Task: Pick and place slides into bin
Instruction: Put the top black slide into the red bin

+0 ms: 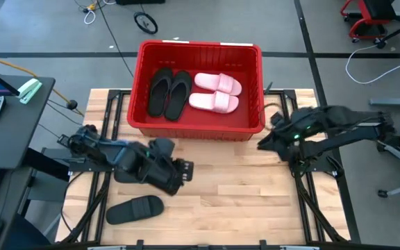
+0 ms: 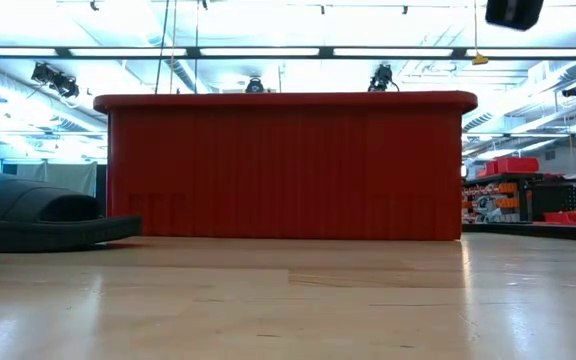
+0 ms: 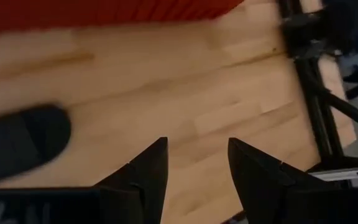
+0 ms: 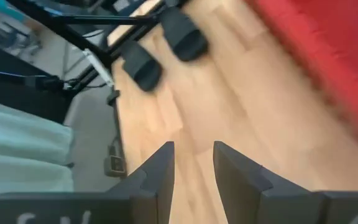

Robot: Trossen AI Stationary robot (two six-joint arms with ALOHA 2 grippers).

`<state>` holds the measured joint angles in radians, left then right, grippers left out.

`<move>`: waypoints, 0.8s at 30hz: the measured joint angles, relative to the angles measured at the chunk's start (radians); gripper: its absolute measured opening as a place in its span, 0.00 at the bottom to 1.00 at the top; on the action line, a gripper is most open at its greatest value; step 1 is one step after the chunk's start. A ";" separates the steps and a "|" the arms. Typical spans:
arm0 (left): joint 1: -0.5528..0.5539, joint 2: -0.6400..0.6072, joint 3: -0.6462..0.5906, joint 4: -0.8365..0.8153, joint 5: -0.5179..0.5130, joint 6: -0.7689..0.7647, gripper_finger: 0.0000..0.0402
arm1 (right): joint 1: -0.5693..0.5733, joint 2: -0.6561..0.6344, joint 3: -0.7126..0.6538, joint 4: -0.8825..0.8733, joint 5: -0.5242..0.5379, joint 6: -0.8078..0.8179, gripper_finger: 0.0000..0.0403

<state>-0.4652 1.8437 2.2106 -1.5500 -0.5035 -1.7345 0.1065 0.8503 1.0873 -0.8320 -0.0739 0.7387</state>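
1. While four slides already lie inside the bin [image 1: 198,125], namely two black thong flip-flops [image 1: 169,94] at the upper middle of the high view and two pale pink slides [image 1: 216,93] just to their right, one black slide [image 1: 135,208] is seen on the table [image 1: 242,194] in the lower left of that view.
2. A second black wide-strap slide lies on the table just above the first in the high view, partly hidden under the left arm.
3. The left gripper [image 3: 194,163] is placed above bare wood, just right of and above the black slide in the high view; its jaws are spread, nothing is held between them, and the slide's dark end is seen at the left edge of its wrist view.
4. The right gripper [image 4: 193,162] is held over the table's right side, near the bin's lower right corner; its jaws are parted slightly, with nothing between them.
5. The step in hand is judged to be the approach to the black slide, with no grasp yet made.
6. For the next move, the left gripper would need to be brought down over the slide's strap, closed on it, lifted, and carried up the frame over the bin's rim.
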 joint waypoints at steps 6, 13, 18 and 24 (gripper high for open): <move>-0.017 -0.024 -0.252 -0.016 0.143 -0.120 0.43 | 0.085 0.056 -0.203 0.420 -0.006 0.057 0.29; 0.031 -0.188 -0.689 0.123 0.297 -0.120 0.43 | 0.120 0.155 -0.249 0.639 -0.012 0.056 0.29; 0.048 -0.365 -0.968 0.371 0.340 -0.105 0.43 | 0.119 0.205 -0.244 0.641 -0.012 0.046 0.29; 0.038 -0.551 -1.256 0.495 0.344 -0.300 0.43 | 0.118 0.225 -0.244 0.640 -0.012 0.045 0.29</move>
<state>-0.4277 1.2926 0.9550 -1.0547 -0.1596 -2.0349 0.2249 1.0748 0.8429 -0.1925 -0.0860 0.7837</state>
